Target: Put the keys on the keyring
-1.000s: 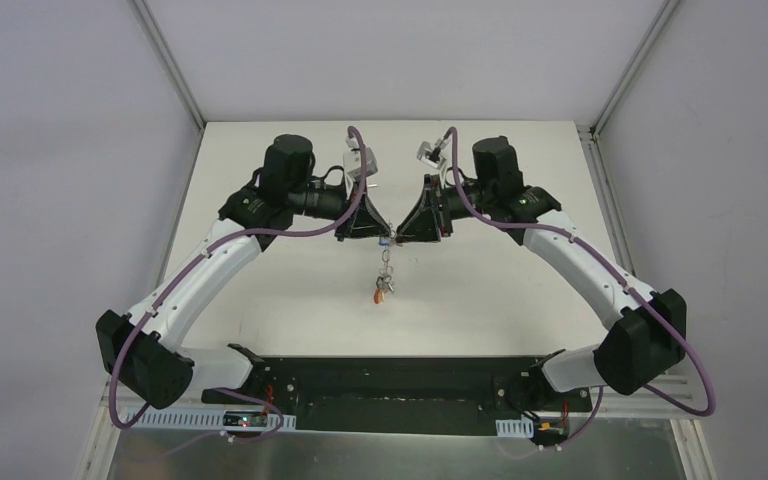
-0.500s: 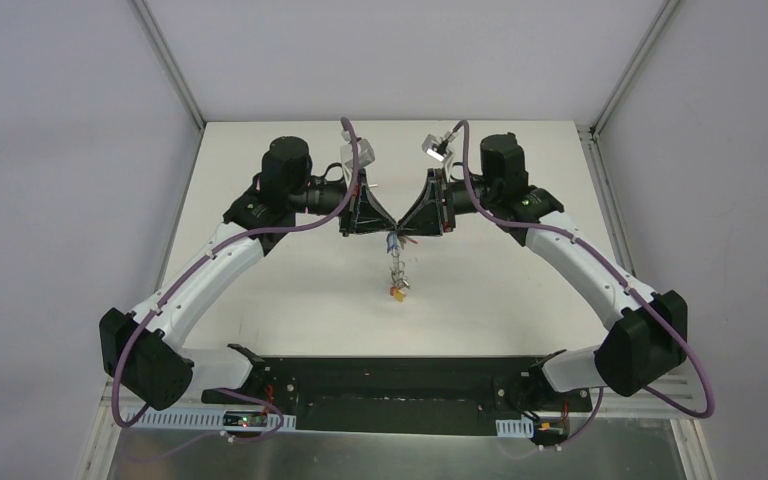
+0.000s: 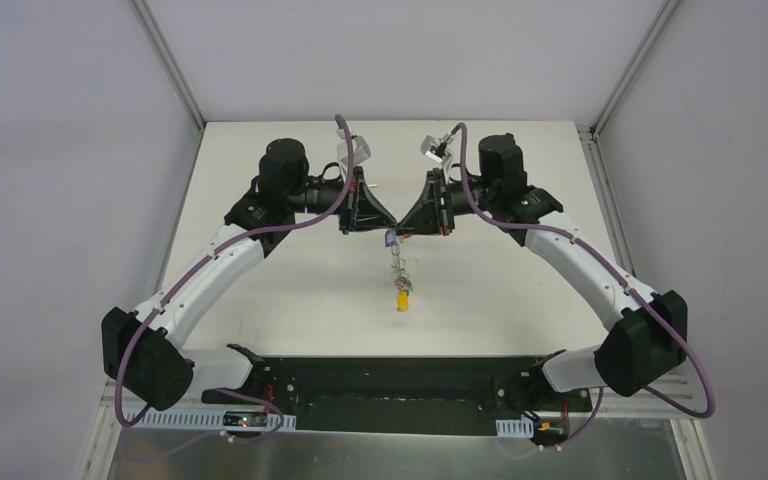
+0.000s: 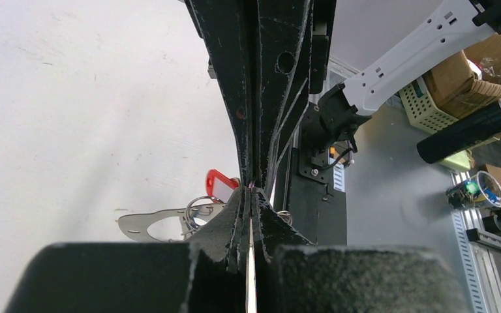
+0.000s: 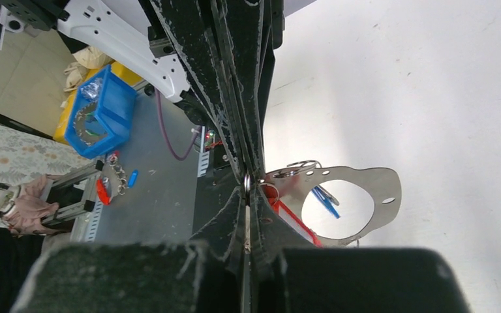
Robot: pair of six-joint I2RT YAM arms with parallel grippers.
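The keys [image 3: 398, 284] hang in a small bunch in the air over the middle of the white table [image 3: 290, 290], clear of its surface. They dangle from the spot where the two grippers meet tip to tip. A yellow tag [image 3: 400, 298] is lowest in the bunch and a blue tag [image 3: 390, 238] sits just under the tips. The left gripper [image 3: 384, 229] reaches in from the left and the right gripper [image 3: 402, 230] from the right, and both pairs of fingers are pressed together. The keyring [image 5: 300, 165] shows as thin wire right beside the meeting tips. It is caught there, though I cannot tell which pair bears it. In the right wrist view a flat metal plate [image 5: 372, 186] with a large round hole hangs next to the wire, a red tag [image 5: 295, 222] touching its near edge. The left wrist view shows the same plate and red tag just left of the tips.
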